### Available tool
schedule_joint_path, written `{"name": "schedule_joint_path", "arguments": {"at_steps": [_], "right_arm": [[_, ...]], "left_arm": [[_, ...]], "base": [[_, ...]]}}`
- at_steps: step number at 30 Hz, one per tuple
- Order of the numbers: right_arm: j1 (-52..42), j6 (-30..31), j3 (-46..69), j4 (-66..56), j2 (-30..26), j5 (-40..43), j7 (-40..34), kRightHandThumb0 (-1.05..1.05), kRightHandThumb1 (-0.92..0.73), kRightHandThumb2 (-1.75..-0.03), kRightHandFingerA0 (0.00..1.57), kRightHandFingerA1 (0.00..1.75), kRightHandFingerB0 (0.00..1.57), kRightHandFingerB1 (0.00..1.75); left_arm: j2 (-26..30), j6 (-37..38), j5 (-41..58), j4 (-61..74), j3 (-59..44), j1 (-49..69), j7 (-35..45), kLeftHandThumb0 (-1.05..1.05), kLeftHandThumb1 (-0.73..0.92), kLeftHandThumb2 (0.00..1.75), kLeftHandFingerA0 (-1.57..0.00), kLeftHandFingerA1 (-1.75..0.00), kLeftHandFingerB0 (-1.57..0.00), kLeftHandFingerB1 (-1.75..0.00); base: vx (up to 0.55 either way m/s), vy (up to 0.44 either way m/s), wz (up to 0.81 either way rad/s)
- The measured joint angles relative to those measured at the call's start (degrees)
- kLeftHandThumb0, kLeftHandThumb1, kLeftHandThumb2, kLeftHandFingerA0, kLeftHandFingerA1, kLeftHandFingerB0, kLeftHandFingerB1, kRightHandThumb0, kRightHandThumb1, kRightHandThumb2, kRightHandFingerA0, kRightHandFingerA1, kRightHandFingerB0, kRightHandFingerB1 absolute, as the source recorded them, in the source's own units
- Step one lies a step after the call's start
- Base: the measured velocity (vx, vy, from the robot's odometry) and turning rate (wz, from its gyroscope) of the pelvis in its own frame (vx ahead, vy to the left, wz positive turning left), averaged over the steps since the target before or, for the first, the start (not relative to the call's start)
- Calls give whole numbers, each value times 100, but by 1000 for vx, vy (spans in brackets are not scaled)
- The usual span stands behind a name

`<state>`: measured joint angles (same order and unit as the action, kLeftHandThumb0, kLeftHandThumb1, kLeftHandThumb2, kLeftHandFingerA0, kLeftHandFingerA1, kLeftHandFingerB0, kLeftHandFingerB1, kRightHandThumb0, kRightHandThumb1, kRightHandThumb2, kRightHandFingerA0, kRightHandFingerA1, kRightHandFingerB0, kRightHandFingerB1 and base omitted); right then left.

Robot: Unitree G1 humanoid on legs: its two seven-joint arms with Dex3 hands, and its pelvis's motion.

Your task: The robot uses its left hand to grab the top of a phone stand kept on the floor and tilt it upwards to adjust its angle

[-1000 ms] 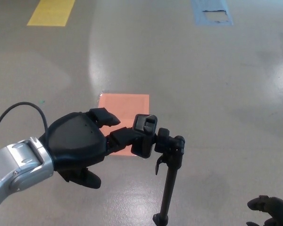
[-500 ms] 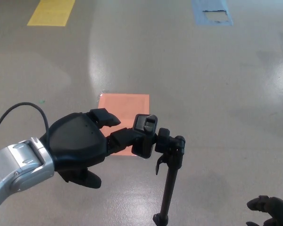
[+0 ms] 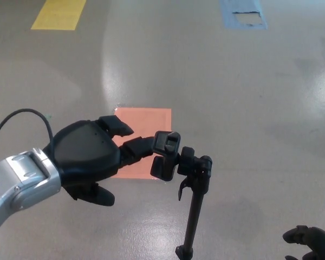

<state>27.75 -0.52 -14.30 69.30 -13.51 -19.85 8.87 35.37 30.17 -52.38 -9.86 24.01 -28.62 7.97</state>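
**A:** What is sitting at the centre of the floor?

**B:** A black phone stand (image 3: 192,206) is rising on a thin pole from the bottom edge of the picture, its clamp head (image 3: 167,156) sitting at the top and leaning toward the robot's left. Its base is lying out of sight below the picture.

**A:** And the surface under it?

**B:** A grey polished floor (image 3: 249,97) is catching a broad streak of light. A salmon-coloured square (image 3: 142,127) is lying flat just behind the clamp head. A yellow strip (image 3: 59,13) is showing at the far left, a blue patch (image 3: 244,13) at the top, right of centre.

**A:** Where is the left hand (image 3: 92,157) standing against the stand?

**B:** It is coming in from the left beside the clamp head, one finger (image 3: 138,146) reaching to the clamp's left edge and touching it, another (image 3: 115,125) spreading above, clear of it. Nothing is enclosed; the hand is staying unclenched.

**A:** The right hand (image 3: 309,244)?

**B:** Only a part is peeking in at the lower right corner, well apart from the pole; I cannot tell its state.
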Motion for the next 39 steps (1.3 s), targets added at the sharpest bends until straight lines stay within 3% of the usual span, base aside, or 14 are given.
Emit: {"name": "schedule_joint_path", "arguments": {"at_steps": [1,2,17,25,26,27,31,32,33,34,35,36,37,39], "right_arm": [[3,1,-12,0,0,-3,4,-47,-76,-74,17,36,16,33],[3,1,-17,0,0,-4,7,-25,-64,-110,6,50,6,49],[19,-2,-32,0,-10,-1,102,-24,-62,-109,9,51,8,50],[44,-11,-23,-4,-29,6,156,-24,-64,-110,7,51,7,50],[44,-12,-23,-4,-31,6,160,-23,-64,-110,8,51,7,50],[44,-12,-23,-4,-33,7,167,-24,-64,-110,8,50,7,50],[49,-16,-24,-4,-33,6,184,-24,-64,-110,7,50,7,49],[49,-16,-24,-3,-33,6,185,-24,-65,-110,7,50,6,49],[49,-16,-24,-3,-33,6,188,-24,-65,-110,7,50,6,49],[49,-16,-25,-3,-33,6,190,-24,-63,-110,7,51,7,50],[49,-17,-25,-3,-33,6,192,-24,-64,-110,7,51,7,50],[49,-17,-25,-3,-33,6,193,-24,-64,-110,7,51,7,50],[49,-17,-26,-2,-32,5,194,-24,-64,-110,7,50,6,49],[49,-18,-26,-1,-31,5,193,-23,-64,-110,7,51,7,50]], "left_arm": [[0,-13,14,-52,-11,-32,20,-78,56,91,-13,-43,0,-16],[0,-29,23,-86,-18,-49,33,-78,57,91,-14,-43,0,-17],[3,-284,-43,-697,-11,-240,65,-85,59,91,-17,-40,0,-10],[6,-363,14,-1580,-67,-296,-39,-81,58,93,-14,-42,0,-14],[4,-375,32,-1652,-81,-297,-41,-82,76,63,-22,-31,0,-14],[2,-387,72,-1789,-105,-299,-43,-80,58,93,-15,-43,0,-16],[-48,-385,278,-2574,-278,-344,-102,-80,59,94,-16,-44,0,-15],[-55,-380,314,-2689,-305,-349,-119,-80,76,63,-27,-31,0,-14],[-67,-375,363,-2854,-347,-355,-146,-80,76,63,-27,-31,0,-14],[-82,-372,408,-3031,-388,-361,-173,-81,60,96,-18,-44,0,-16],[-97,-369,442,-3212,-423,-368,-203,-84,76,64,-27,-30,0,-18],[-116,-369,481,-3446,-459,-374,-244,-84,76,64,-27,-30,0,-18],[-126,-369,505,-3597,-474,-375,-267,-83,60,99,-20,-46,0,-15],[-160,-370,567,-4013,-520,-375,-348,-94,65,100,-22,-44,0,-7]], "base": [[0,0,0],[0,0,0],[0,0,0],[0,0,0],[0,0,0],[0,0,0],[0,0,0],[0,0,0],[0,0,0],[0,0,0],[0,0,0],[0,0,0],[0,0,0],[0,0,0]]}}
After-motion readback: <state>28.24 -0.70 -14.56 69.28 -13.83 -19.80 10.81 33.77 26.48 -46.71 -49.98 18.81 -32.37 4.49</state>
